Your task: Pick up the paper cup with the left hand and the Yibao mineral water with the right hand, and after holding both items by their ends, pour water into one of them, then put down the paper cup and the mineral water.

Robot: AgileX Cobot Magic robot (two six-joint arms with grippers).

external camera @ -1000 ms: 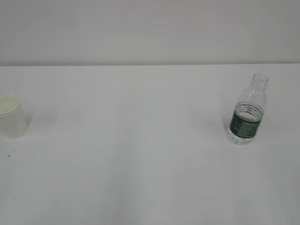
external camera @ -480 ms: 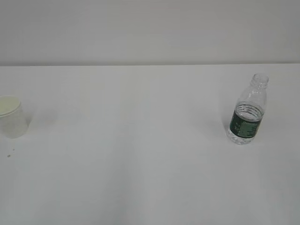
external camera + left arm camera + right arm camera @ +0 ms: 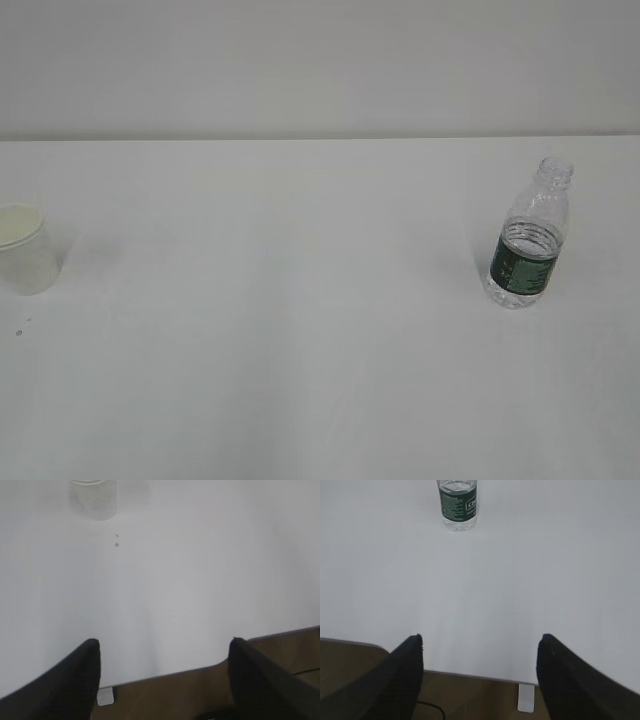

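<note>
The white paper cup (image 3: 24, 250) stands upright at the far left of the white table (image 3: 300, 330); the left wrist view shows its lower part (image 3: 94, 500) at the top edge. The Yibao mineral water bottle (image 3: 528, 240) stands upright and capless at the right; its green label shows in the right wrist view (image 3: 458, 505). My left gripper (image 3: 163, 650) is open and empty above the table's near edge, far from the cup. My right gripper (image 3: 481, 647) is open and empty above the near edge, far from the bottle. Neither gripper shows in the exterior view.
Small dark specks (image 3: 116, 544) lie on the table just in front of the cup. The table's near edge (image 3: 470, 676) with brown floor below runs under both grippers. A pale wall (image 3: 320, 60) stands behind the table.
The cup at the far left has not moved in the exterior view. The bottle has not moved.
</note>
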